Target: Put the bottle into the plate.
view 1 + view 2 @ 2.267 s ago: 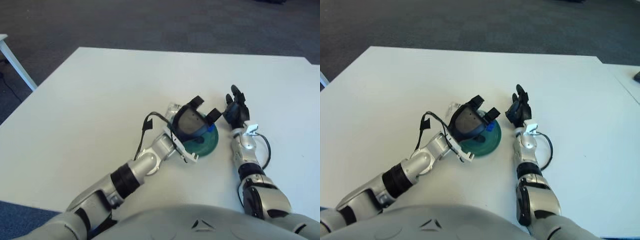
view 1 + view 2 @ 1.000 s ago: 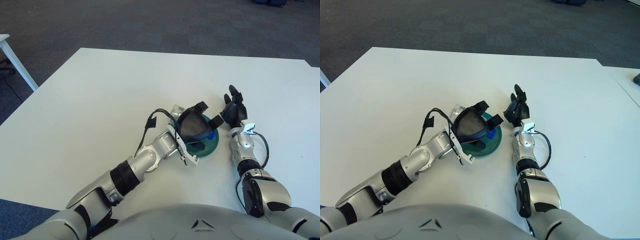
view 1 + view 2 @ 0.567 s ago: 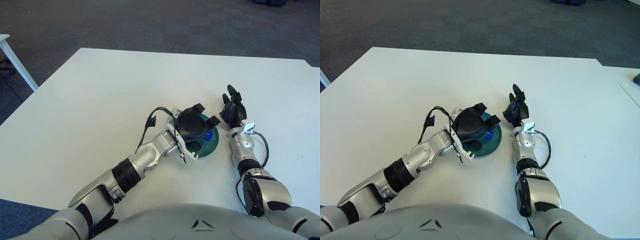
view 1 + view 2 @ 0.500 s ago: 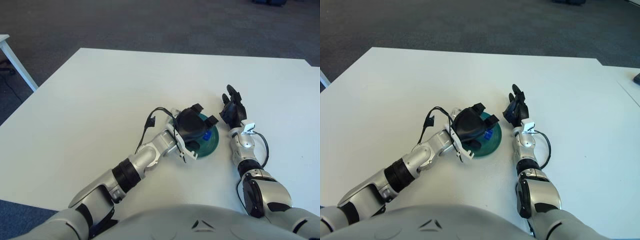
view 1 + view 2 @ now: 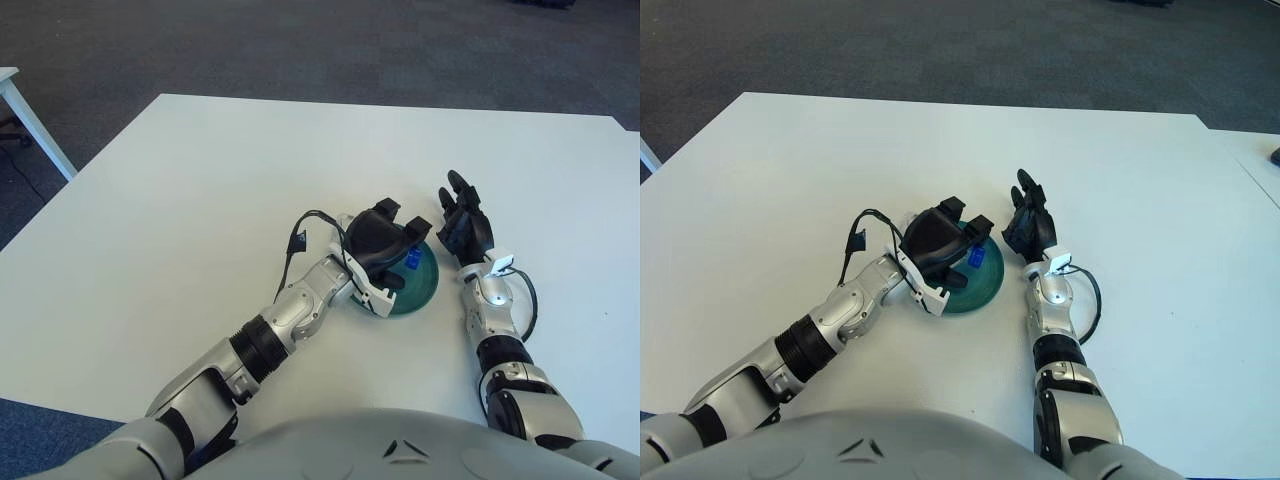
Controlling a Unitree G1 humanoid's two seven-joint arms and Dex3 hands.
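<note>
Left hand (image 5: 385,243) grips the bottle (image 5: 409,262) over the green plate (image 5: 420,288) on the white worktop (image 5: 180,200); right hand (image 5: 464,225) hovers beside it, fingers spread

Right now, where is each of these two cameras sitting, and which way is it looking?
Left eye view: on the robot's head, facing forward and down at the white table; shows both arms, the left hand over the green plate, the right hand beside it.
Right eye view: same head, slightly to the right, same downward look; same arms and chest edge.
Shared: both show the plate, a blue bottle cap and both hands.
</note>
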